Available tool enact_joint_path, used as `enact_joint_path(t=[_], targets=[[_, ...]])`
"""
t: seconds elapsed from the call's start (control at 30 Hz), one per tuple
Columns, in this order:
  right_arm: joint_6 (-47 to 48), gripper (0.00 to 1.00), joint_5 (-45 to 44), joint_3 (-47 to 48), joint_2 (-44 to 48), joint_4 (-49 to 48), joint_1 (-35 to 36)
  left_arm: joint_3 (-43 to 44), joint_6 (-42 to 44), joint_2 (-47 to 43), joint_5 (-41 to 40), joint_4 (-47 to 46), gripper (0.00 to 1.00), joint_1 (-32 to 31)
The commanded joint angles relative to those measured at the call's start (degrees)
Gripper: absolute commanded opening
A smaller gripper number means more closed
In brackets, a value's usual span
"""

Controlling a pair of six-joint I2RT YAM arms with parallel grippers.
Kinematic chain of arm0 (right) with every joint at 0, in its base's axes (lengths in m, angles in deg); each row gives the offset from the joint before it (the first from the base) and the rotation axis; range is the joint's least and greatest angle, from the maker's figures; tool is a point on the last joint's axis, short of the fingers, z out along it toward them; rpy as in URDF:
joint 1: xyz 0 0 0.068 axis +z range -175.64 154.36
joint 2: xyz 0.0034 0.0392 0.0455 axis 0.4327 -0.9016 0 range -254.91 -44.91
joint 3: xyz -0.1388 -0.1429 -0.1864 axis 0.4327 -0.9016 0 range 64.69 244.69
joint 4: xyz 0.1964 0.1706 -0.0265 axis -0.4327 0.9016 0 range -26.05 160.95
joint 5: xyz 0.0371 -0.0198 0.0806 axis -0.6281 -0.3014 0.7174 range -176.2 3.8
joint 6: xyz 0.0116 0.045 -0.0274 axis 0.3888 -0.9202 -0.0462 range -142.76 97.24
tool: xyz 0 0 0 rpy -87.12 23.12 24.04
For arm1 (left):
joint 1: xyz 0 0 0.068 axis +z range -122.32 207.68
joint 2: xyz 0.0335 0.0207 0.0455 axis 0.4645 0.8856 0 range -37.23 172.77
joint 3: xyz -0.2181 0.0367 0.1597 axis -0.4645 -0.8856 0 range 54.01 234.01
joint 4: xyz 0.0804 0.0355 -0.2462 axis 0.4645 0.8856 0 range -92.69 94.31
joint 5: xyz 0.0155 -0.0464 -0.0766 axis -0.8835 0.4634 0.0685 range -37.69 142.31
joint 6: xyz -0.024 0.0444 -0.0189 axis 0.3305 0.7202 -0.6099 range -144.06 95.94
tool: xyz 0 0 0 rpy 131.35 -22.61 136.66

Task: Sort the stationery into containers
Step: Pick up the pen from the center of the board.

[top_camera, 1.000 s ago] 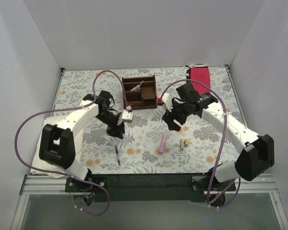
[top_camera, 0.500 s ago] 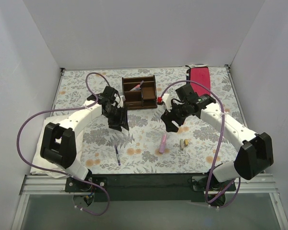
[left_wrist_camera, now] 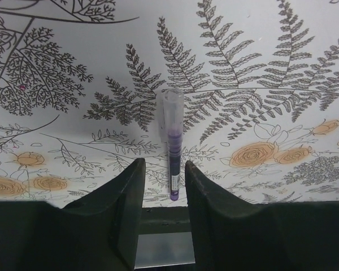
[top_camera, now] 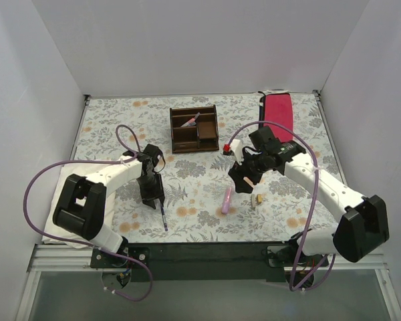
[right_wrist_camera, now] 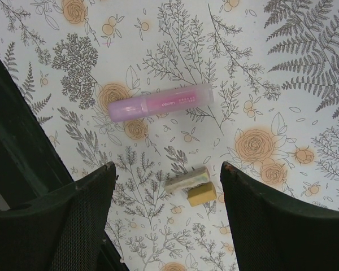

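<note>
The purple pen (left_wrist_camera: 170, 148), lengthwise between the left gripper's (left_wrist_camera: 164, 165) parted jaws.

The organiser (top_camera: 195, 148) holds something pinkish, perhaps a pen (top_camera: 190, 121), too small to tell.
</note>
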Motion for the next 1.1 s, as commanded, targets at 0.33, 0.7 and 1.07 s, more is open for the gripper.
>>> enact_joint_path(t=[0.33,0.7,1.07], targets=[[0.6,0.80,-1.1,-2.0,4.0,-1.9,-0.9,-4.0,-0.6,3.7,1.6,-4.9,0.26,-0.2],[0.9,0.80,-1.1,-3.7,5.3,-2.1,-1.6,2.7,5.6,9.9,0.9,-12.0,0.18,-1.5],[1.5,0.80,-3.2,-3.0,5.5,-2.9,-2.5,4.1,13.6,8.9,4.3,-14.1,0.00,-1.6]])
